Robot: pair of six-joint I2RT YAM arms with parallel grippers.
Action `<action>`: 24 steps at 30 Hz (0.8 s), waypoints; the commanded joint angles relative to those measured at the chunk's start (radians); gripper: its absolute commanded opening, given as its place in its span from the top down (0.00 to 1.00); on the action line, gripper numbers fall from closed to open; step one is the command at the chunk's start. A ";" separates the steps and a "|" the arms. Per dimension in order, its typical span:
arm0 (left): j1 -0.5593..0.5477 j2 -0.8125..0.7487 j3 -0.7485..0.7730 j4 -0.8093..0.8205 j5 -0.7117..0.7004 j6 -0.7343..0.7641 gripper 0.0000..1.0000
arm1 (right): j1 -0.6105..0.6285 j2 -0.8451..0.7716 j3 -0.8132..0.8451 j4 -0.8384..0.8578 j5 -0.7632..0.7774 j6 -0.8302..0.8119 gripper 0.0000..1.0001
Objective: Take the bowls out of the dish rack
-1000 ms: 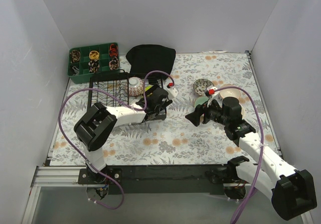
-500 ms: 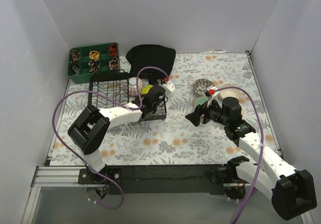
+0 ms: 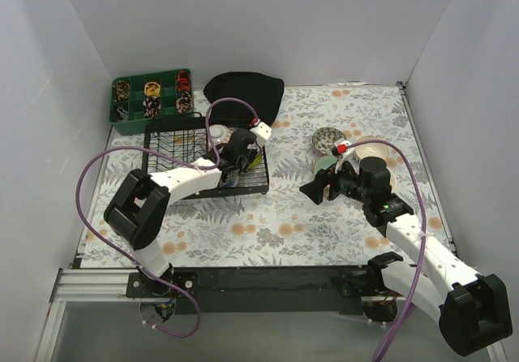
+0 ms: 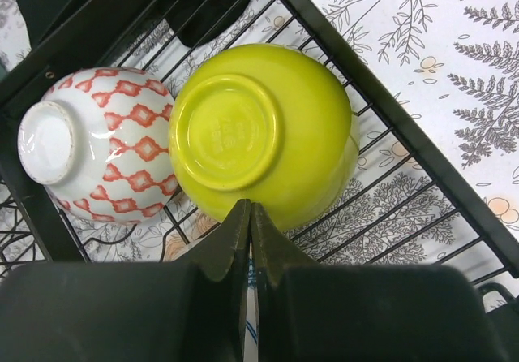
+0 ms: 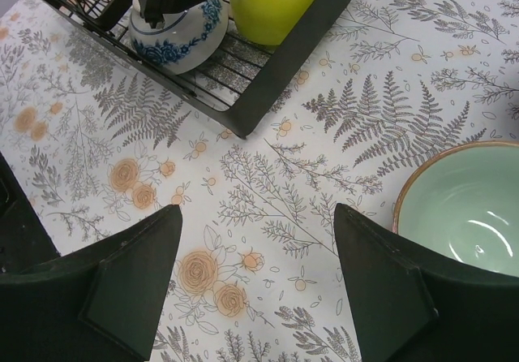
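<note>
The black wire dish rack (image 3: 174, 147) stands at the left. In the left wrist view a lime-green bowl (image 4: 268, 135) lies upside down in it, beside a white bowl with red diamonds (image 4: 105, 143). My left gripper (image 4: 249, 208) is shut, tips at the green bowl's side, holding nothing. From the right wrist view it lies across the top of a blue-patterned bowl (image 5: 178, 37) at the rack's front edge (image 5: 284, 70). My right gripper (image 5: 259, 289) hangs open and empty over the floral cloth, right of the rack. A mint bowl (image 5: 462, 208) sits beside it.
Bowls stand on the cloth at the right, among them a patterned one (image 3: 328, 140), the mint one (image 3: 326, 164) and a cream one (image 3: 373, 149). A green compartment tray (image 3: 150, 98) and a black cloth (image 3: 243, 94) lie at the back. White walls enclose the table.
My left gripper has shut and turned a little, still over the bowls. The right arm has not moved.
</note>
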 commanded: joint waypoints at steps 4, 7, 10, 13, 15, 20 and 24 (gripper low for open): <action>0.025 -0.091 0.069 -0.051 0.046 -0.071 0.72 | 0.005 0.000 0.014 0.038 -0.035 -0.005 0.16; 0.026 -0.115 0.087 -0.051 0.020 -0.140 0.52 | 0.005 0.004 0.016 0.040 -0.038 -0.006 0.17; 0.030 -0.111 0.108 -0.071 -0.022 -0.227 0.33 | 0.005 0.009 0.016 0.040 -0.041 -0.005 0.16; 0.034 -0.083 0.141 -0.094 -0.074 -0.292 0.18 | 0.005 0.009 0.014 0.040 -0.043 -0.006 0.17; 0.040 -0.056 0.165 -0.108 -0.088 -0.313 0.13 | 0.005 0.007 0.011 0.040 -0.041 -0.006 0.16; 0.057 0.006 0.233 -0.163 -0.094 -0.373 0.12 | 0.005 0.001 0.011 0.040 -0.040 -0.006 0.17; 0.066 0.044 0.274 -0.203 -0.090 -0.412 0.14 | 0.005 0.004 0.010 0.038 -0.043 -0.006 0.16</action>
